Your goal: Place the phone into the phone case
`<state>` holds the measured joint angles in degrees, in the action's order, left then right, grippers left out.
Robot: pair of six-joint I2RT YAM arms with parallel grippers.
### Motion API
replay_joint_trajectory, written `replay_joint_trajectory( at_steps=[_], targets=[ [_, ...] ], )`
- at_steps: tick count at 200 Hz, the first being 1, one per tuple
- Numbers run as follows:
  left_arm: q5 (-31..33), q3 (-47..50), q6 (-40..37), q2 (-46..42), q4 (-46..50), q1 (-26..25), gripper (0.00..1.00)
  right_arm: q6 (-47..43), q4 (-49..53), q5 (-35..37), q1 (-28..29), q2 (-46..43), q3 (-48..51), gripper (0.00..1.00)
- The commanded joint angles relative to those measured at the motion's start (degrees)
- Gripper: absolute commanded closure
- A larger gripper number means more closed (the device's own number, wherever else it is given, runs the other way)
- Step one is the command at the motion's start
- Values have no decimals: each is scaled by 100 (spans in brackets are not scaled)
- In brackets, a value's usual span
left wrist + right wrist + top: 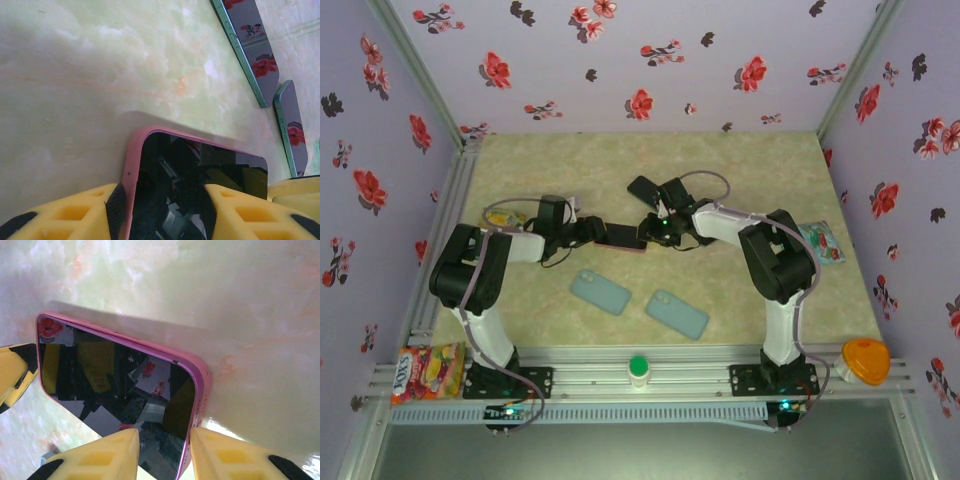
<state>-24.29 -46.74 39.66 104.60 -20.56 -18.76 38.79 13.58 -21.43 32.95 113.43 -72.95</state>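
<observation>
Yellow-fingered left gripper and right gripper are at opposite ends of the phone with jaws part open, likely needing even pressure to seat its pink case.

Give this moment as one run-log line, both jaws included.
left gripper: jaws part open at phone | right gripper: jaws part open at phone | phone: inside pink case

2 teal cases lie across the near middle; the table's far edge lies bare.
</observation>
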Motion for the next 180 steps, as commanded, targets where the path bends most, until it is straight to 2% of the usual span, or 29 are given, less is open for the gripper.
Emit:
replay_joint_trajectory(
  at_steps=[1, 70, 81, 138, 180],
  targets=[
    [-27, 121, -133, -71, 217, -103, 52, 94, -233, -195, 184, 186, -202, 66],
    [-14, 110, -116, -117, 245, -135, 50, 121, -252, -237, 265, 225, -256, 66],
    [-6, 110, -116, -149, 270, -135, 45, 112, -244, -193, 263, 198, -217, 66],
    [276, 149, -186, -382, 533, -130, 44, -14, -97, 1, 44, -117, -3, 55],
    [392, 183, -176, -460, 586, -129, 43, -166, 67, 0, -30, -386, 105, 52]
  ],
)
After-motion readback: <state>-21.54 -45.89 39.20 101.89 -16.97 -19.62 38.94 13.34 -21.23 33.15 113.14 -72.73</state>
